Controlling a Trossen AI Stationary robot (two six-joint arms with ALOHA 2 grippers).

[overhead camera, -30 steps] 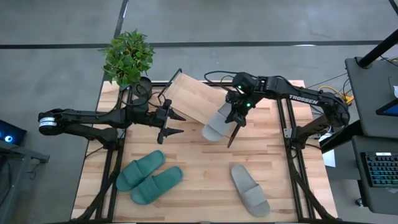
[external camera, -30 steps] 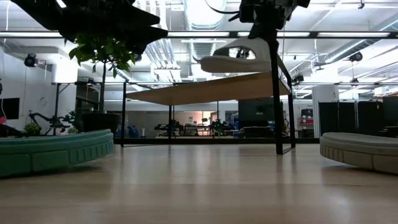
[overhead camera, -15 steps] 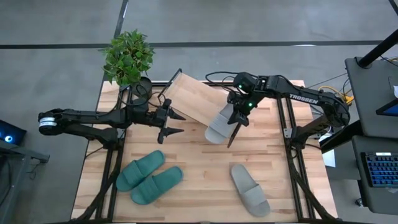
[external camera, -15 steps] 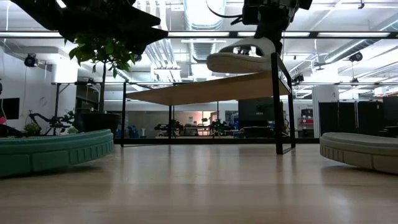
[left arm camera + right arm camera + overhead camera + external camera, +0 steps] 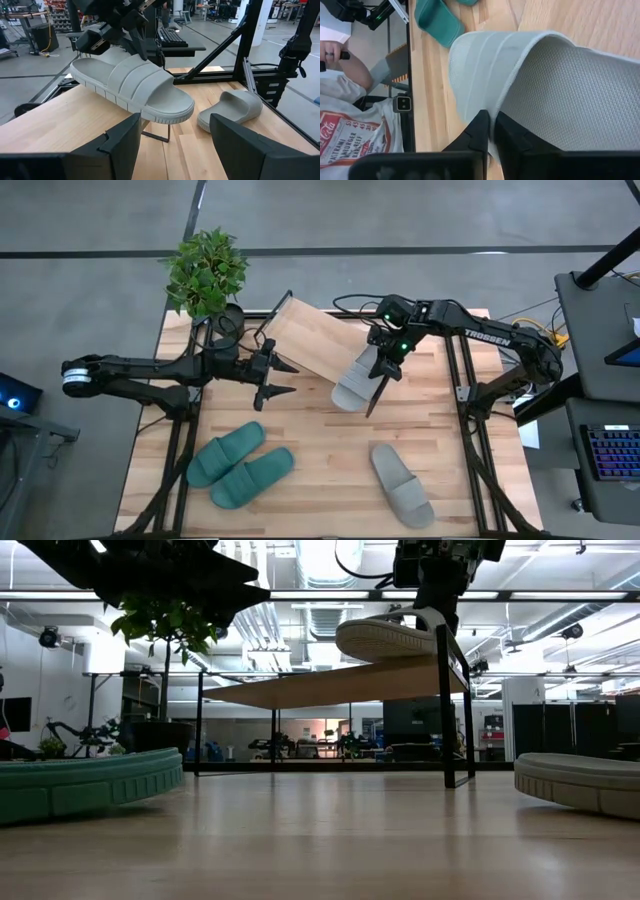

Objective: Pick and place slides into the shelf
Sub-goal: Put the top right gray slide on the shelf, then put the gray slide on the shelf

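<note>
Tabletop [image 5: 320, 440] carried the shelf [image 5: 305, 340] at far centre, still empty. Teal pair [image 5: 240, 465] sat near-left, second grey slide [image 5: 402, 484] near-right. Held grey slide [image 5: 357, 377] hung off the shelf's right edge, pinched by its strap in the right end effector [image 5: 385, 360]. Left end effector [image 5: 276, 377] idle, fingers spread, left of shelf. Risk: thin strap pinch, so the slide could swing or slip.

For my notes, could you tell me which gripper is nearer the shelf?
Right: the right gripper holds a grey slide at the shelf edge; the left gripper waits beside it.
</note>
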